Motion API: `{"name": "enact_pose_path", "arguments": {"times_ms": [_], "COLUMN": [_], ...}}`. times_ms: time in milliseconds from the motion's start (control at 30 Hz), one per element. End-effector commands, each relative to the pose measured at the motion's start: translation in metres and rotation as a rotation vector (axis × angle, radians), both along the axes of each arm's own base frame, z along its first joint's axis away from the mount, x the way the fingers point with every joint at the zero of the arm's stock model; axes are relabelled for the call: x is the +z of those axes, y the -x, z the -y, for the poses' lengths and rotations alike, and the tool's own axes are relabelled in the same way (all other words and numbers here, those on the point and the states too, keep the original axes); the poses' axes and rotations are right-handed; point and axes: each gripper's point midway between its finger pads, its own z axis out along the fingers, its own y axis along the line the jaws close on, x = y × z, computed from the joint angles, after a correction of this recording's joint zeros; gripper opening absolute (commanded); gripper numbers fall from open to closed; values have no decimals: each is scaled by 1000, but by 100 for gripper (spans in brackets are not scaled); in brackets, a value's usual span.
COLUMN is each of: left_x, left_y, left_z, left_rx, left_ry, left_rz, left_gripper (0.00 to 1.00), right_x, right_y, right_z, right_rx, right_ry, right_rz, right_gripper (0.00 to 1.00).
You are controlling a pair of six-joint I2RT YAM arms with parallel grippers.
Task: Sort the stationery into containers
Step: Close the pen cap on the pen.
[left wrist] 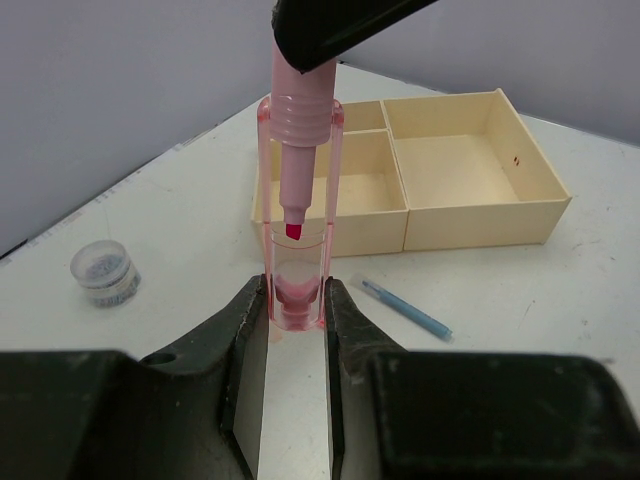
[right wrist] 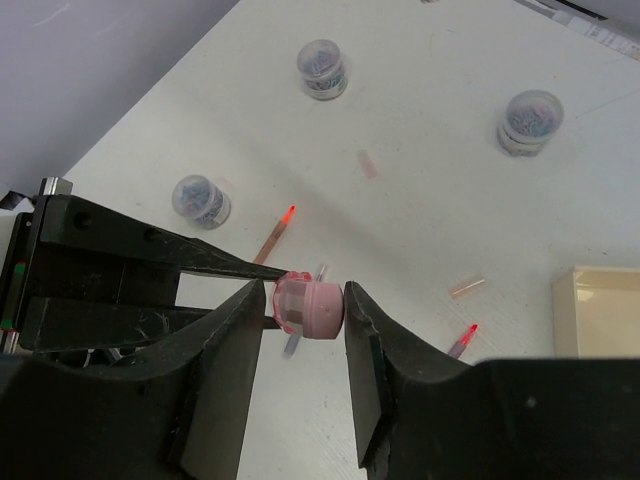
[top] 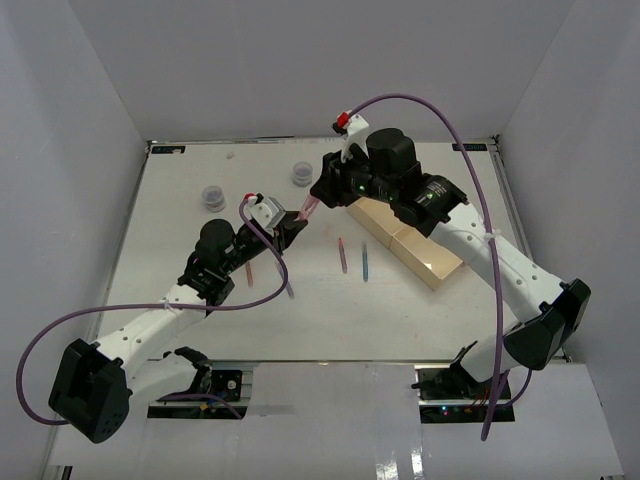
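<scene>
A pink highlighter (top: 308, 209) hangs above the table between my two grippers. My left gripper (left wrist: 296, 295) is shut on its clear pink cap (left wrist: 296, 270), with the red tip (left wrist: 293, 232) partway inside. My right gripper (right wrist: 305, 300) is part open around the highlighter's pink back end (right wrist: 322, 307); its black finger (left wrist: 340, 25) covers the top of the body (left wrist: 300, 150). The beige three-compartment tray (top: 425, 262) lies to the right, its walls (left wrist: 480, 225) just beyond the highlighter. A blue pen (left wrist: 405, 308) lies on the table in front of it.
Two thin pens (top: 342, 255) (top: 365, 262) lie mid-table. An orange pen (right wrist: 275, 235) and another pen (right wrist: 462, 340) lie below my left gripper. Three round grey tubs (right wrist: 322, 68) (right wrist: 529, 120) (right wrist: 200, 200) stand on the far side. Small pale pieces (right wrist: 368, 164) (right wrist: 467, 288) lie loose.
</scene>
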Motion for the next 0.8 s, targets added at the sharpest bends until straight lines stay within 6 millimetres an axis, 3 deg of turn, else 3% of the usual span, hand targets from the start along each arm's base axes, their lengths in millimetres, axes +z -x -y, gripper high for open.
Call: {"name": "enact_pose_path", "arguments": {"times_ms": [0, 433, 767], "left_x": [3, 0, -1], "left_y": [7, 5, 6], "left_z": [2, 1, 1], "left_rx": [-31, -21, -28], "left_ry": [-6, -42, -51], "left_rz": [14, 25, 32], "left_gripper": [13, 12, 12], "right_x": [21, 20, 12], "right_y": [-1, 0, 1], "right_z": [-3, -2, 2], "right_rx": [15, 21, 16], "right_ry": [-38, -20, -5], "right_rz": [37, 36, 32], "right_gripper": [43, 33, 42]}}
